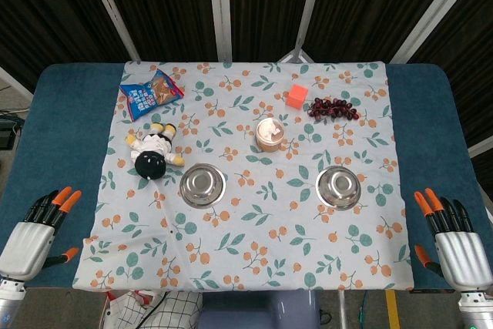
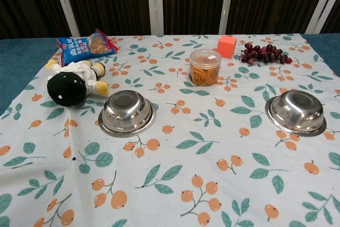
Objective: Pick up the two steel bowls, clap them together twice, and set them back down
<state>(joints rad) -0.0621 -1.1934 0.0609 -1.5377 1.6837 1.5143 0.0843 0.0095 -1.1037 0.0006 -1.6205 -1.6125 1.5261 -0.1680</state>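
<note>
Two steel bowls lie upside down on the floral cloth, apart from each other. The left bowl [image 1: 202,186] [image 2: 127,112] sits near the plush doll; the right bowl [image 1: 338,187] [image 2: 296,111] sits further right. My left hand [image 1: 35,231] hovers at the table's left edge, fingers spread, holding nothing, well left of the left bowl. At the right edge my right hand [image 1: 454,243] is likewise spread and empty, right of the right bowl. The chest view shows neither hand.
A plush doll [image 1: 154,152] [image 2: 74,81] lies beside the left bowl. A snack bag [image 1: 151,92], a lidded jar of orange slices [image 1: 270,134] [image 2: 205,67], an orange cube [image 1: 296,96] and dark grapes [image 1: 333,108] sit further back.
</note>
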